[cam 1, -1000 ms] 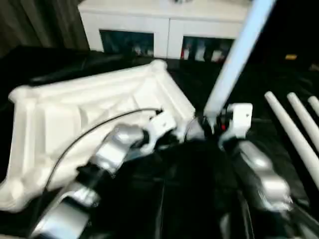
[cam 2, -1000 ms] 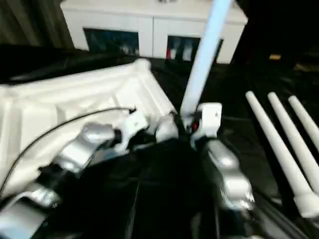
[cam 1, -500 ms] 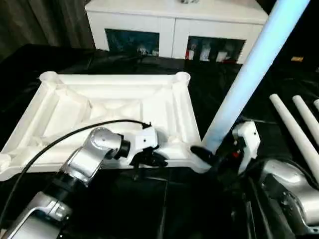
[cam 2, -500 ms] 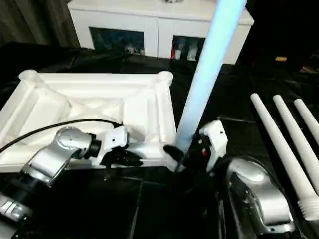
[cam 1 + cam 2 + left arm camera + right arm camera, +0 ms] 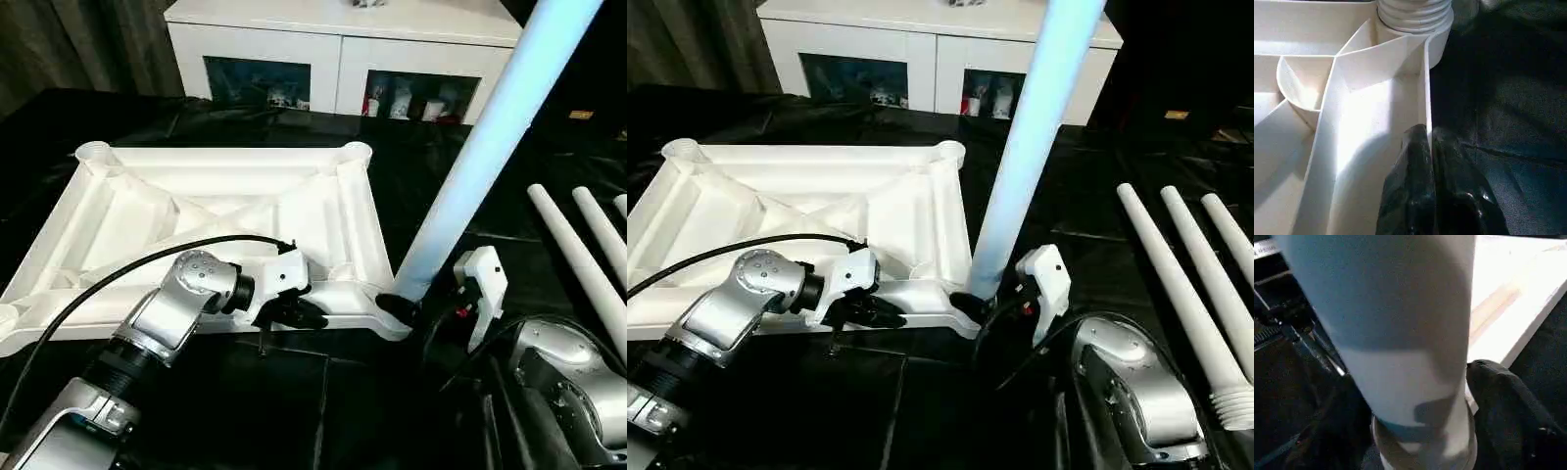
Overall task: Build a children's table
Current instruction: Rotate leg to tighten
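One leg (image 5: 490, 147) stands near-vertical in corner socket betw. R fingers (image 5: 1508, 401), spread round its base w/o clamping; L fingers (image 5: 1422, 191) pinch tabletop (image 5: 216, 196) rim.

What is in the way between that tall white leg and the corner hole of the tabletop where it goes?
Nothing visible. The leg already stands in the near corner socket of the tabletop, and the right end effector straddles its base without blocking it.
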Available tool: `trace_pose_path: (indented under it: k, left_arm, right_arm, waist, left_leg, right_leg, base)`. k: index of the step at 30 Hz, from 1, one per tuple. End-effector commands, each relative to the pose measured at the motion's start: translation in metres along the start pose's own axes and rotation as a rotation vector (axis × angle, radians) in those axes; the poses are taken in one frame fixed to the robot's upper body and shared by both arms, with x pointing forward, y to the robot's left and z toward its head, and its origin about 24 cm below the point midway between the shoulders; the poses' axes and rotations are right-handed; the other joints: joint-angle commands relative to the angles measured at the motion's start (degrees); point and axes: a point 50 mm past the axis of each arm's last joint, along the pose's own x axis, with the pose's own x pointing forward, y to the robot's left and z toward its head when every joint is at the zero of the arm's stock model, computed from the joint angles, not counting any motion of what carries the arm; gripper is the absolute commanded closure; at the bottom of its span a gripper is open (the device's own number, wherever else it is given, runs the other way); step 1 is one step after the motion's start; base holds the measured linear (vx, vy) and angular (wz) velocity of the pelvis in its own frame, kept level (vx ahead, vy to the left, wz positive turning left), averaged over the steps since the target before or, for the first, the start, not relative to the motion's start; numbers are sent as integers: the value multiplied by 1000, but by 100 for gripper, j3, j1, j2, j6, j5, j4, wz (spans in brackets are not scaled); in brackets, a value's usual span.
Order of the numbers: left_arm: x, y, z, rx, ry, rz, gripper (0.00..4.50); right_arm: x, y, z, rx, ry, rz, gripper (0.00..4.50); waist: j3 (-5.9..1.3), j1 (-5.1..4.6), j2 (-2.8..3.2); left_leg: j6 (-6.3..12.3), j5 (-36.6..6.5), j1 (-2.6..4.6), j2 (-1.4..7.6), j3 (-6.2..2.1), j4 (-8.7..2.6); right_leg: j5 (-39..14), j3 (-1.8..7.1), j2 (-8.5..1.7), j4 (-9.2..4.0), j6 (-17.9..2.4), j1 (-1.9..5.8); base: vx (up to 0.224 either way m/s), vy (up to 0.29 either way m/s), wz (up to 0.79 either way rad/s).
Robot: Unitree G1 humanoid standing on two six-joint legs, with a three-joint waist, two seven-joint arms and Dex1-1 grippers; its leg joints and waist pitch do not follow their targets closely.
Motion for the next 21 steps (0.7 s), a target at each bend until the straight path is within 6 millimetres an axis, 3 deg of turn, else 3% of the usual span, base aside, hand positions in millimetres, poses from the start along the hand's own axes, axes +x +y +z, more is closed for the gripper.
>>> trace_pose_path:
  k: [1, 12, 14, 17, 21]
  left_arm:
    - [-1, -3, 3, 17, 2, -32, 450]
    - [-2, -4, 1, 11, 10, -37, 450]
    - [0, -2, 2, -5, 2, -13, 450]
    - [3, 3, 4, -28, -21, 31, 450]
    - [16, 17, 13, -79, -52, 169, 450]
  right_arm:
    - [-5, -2, 0, -5, 15, -17, 167]
    - [-4, -1, -6, 13, 40, -10, 229]
    - [1, -6, -12, 32, 52, -83, 233]
    - [6, -11, -16, 53, 50, -168, 236]
    - [26, -23, -20, 104, 9, -411, 239]
  waist:
    - [-378, 26, -8]
    - [-393, 29, -14]
    - [-387, 25, -11]
    - [-369, -6, -14]
    - [-356, -64, -19]
  left_leg:
    - [291, -979, 149, 370, -170, -407]
    - [322, -914, 155, 368, -165, -389]
    - [313, -935, 153, 369, -169, -394]
    - [171, -1181, 156, 362, -175, -414]
    - [-140, -1586, 170, 339, -202, -450]
  right_leg:
    - [-262, 251, -424, -351, -1591, 253]
    - [-179, 248, -420, -334, -1615, 258]
    - [-221, 245, -420, -335, -1615, 254]
    - [-602, 245, -422, -370, -1587, 238]
    - [-1432, 243, -442, -455, -1362, 213]
  base:
    - [0, 0, 0]
    - [0, 0, 0]
    - [0, 0, 0]
    - [0, 0, 0]
    - [0, 0, 0]
